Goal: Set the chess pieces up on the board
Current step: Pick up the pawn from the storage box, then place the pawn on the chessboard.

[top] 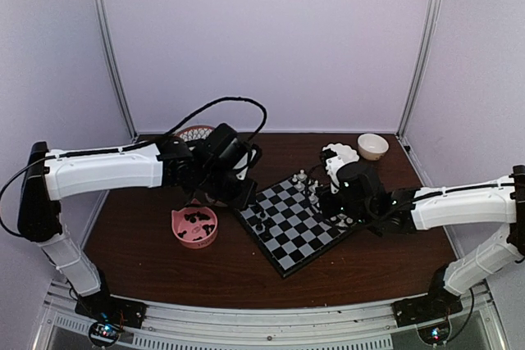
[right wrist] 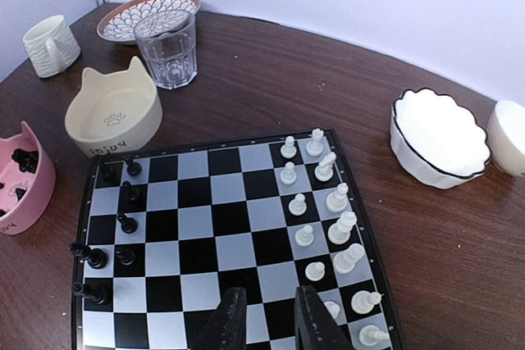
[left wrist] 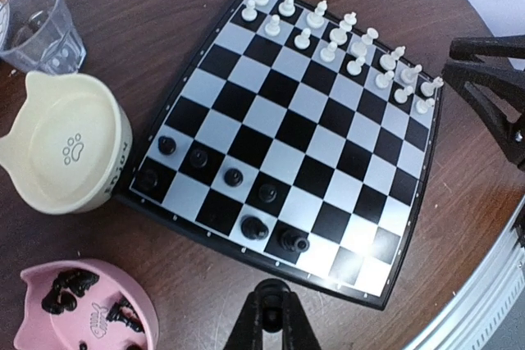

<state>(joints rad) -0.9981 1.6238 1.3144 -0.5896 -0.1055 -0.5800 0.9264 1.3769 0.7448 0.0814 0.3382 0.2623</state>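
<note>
A dark-brown wooden desk stands between pale lilac walls and slim metal posts. The flat black-and-grey checked chessboard lies mid-desk, turned cornerwise. Seen from above, its far corner shows between the arms. Tiny black plastic chessmen stand along one board edge, some barely showing against the black squares. More lie jumbled in a pink cat-shaped bowl near the board. The left pincer is pressed together above the board's edge. The right pincer is slightly spread over the board, pinching nothing.
</note>
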